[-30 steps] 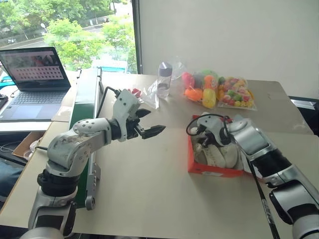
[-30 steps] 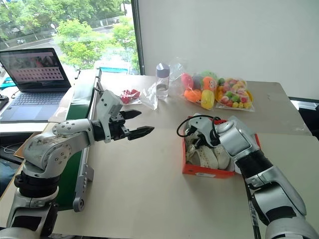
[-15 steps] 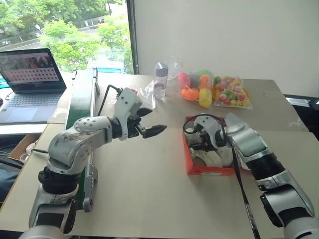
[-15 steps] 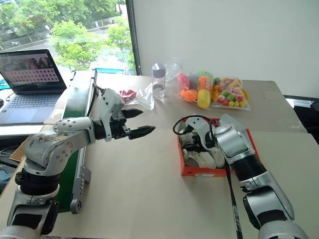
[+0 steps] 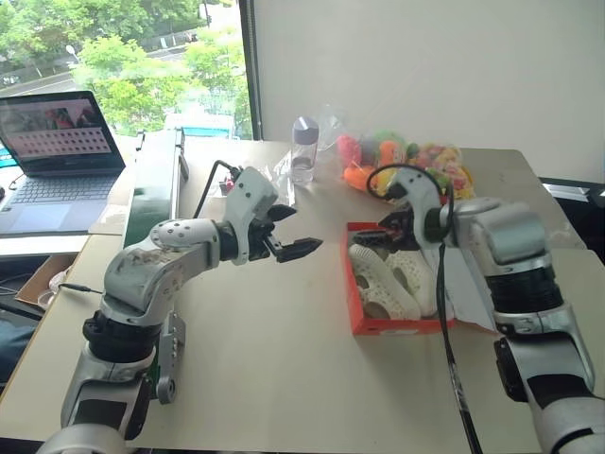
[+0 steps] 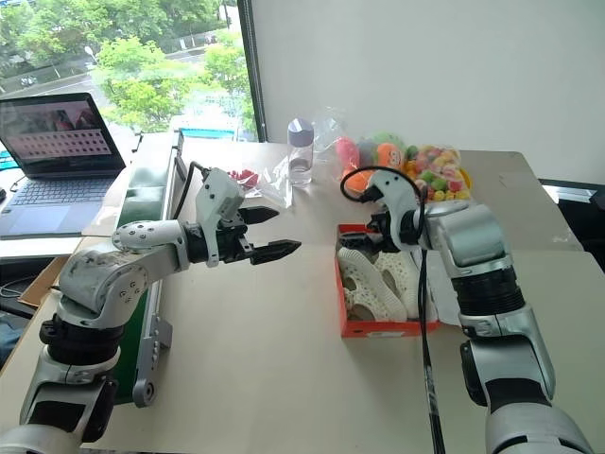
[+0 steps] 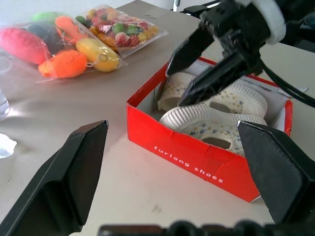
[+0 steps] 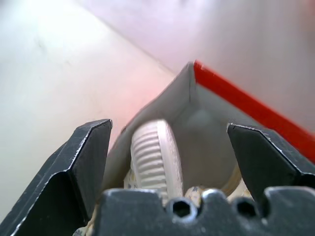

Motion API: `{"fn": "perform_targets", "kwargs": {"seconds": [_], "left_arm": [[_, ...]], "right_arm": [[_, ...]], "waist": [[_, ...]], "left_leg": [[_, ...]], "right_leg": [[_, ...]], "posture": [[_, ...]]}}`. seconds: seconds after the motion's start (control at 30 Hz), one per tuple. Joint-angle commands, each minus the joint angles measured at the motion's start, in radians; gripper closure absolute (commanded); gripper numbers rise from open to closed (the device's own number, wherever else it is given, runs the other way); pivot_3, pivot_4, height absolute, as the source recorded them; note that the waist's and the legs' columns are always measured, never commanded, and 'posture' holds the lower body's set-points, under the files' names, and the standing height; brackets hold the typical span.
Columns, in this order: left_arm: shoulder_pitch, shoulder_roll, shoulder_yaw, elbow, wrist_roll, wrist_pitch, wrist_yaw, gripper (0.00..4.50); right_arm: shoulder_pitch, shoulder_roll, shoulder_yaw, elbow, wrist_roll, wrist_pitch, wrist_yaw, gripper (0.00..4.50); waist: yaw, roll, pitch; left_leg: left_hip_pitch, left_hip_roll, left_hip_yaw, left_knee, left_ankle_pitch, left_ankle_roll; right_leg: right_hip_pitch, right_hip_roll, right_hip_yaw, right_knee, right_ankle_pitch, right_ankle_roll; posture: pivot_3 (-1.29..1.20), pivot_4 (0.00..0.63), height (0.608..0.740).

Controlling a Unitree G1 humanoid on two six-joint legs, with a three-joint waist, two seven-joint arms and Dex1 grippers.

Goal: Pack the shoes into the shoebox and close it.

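Both arms are built of rounded silver-grey metal shells dotted with small screws, joined by black segments at elbow and wrist. Each white wrist housing carries a two-fingered black gripper, the left gripper (image 5: pixel 295 249) and the right gripper (image 7: pixel 197 73), with tapered, pointed fingers. A thin black cable loops over each wrist.

The two head views look forward and down from above the arms, taking in the whole table (image 5: pixel 284 378) from well back; the right eye sits slightly to one side, so both share the same scene. The left wrist view looks down at a slant across the tabletop toward the shoebox (image 7: pixel 192 157) from nearby, between its own fingers (image 7: pixel 69 182), and shares the box and the right gripper (image 7: pixel 197 69) with the head views. The right wrist view looks steeply down into one box corner (image 8: pixel 192 93) from very close.
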Motion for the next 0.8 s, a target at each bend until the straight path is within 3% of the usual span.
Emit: {"fn": "perform_targets", "kwargs": {"seconds": [0.03,0.13,0.3,0.43,0.5,0.6,0.7,0.8], "left_arm": [[-0.036,0.003,-0.007,0.002,-0.003,-0.033,-0.046,0.00],[-0.045,0.042,-0.064,0.012,-0.007,-0.045,-0.159,0.00],[-0.087,0.053,-0.128,0.065,-0.002,-0.098,-0.306,0.00],[-0.174,0.016,-0.194,0.209,0.063,-0.208,-0.408,0.00],[-0.215,-0.009,-0.219,0.287,0.097,-0.266,-0.450,0.00],[-0.262,-0.049,-0.235,0.387,0.133,-0.333,-0.492,0.00],[-0.293,-0.081,-0.248,0.460,0.165,-0.387,-0.537,0.00],[-0.322,-0.112,-0.253,0.504,0.188,-0.413,-0.563,0.00]], "right_arm": [[-0.036,-0.068,-0.146,-0.096,0.085,0.076,0.008,0.03],[0.028,-0.174,-0.247,-0.242,0.156,0.201,0.026,0.68],[0.147,-0.296,-0.426,-0.437,0.329,0.368,0.022,2.41],[0.511,-0.416,-0.697,-0.570,0.615,0.373,-0.015,3.79],[0.751,-0.418,-0.872,-0.649,0.751,0.373,-0.048,4.45],[0.978,-0.329,-1.068,-0.708,0.971,0.373,-0.164,4.45],[1.147,-0.177,-1.156,-0.757,1.119,0.348,-0.292,4.45],[1.260,-0.004,-1.112,-0.769,1.052,0.263,-0.397,4.45]], "waist": [[0.004,0.000,0.000],[0.018,0.000,0.000],[0.022,0.000,0.000],[0.037,0.000,0.000],[0.046,0.001,0.000],[0.050,0.001,0.000],[0.036,0.001,0.000],[0.036,0.001,-0.001]], "left_leg": [[0.000,0.000,0.000,0.000,0.000,0.000],[-0.001,0.000,0.000,0.000,0.000,0.000],[-0.005,0.000,0.000,0.000,-0.001,0.001],[-0.005,-0.001,-0.001,0.001,0.000,0.001],[-0.003,-0.001,-0.001,0.001,-0.001,0.002],[-0.001,-0.001,-0.001,0.001,-0.001,0.003],[0.001,0.000,0.000,0.001,-0.002,0.002],[0.002,0.001,-0.003,0.001,-0.005,-0.003]], "right_leg": [[0.000,0.000,0.000,0.000,0.000,0.000],[0.000,0.000,0.000,0.000,-0.001,-0.001],[-0.004,-0.001,0.000,-0.001,-0.002,-0.002],[-0.002,-0.001,-0.001,-0.001,-0.003,-0.001],[0.000,-0.001,-0.001,-0.003,-0.003,-0.001],[0.003,-0.002,-0.001,-0.004,-0.004,0.000],[0.004,-0.001,0.002,-0.005,-0.002,0.001],[0.007,0.000,0.000,-0.006,-0.003,0.002]], "posture": [[0.00,0.150,0.740],[0.00,0.150,0.740],[0.00,0.150,0.740],[0.00,0.150,0.740],[0.00,0.150,0.740],[0.00,0.150,0.740],[0.00,0.150,0.740],[0.00,0.150,0.740]]}}
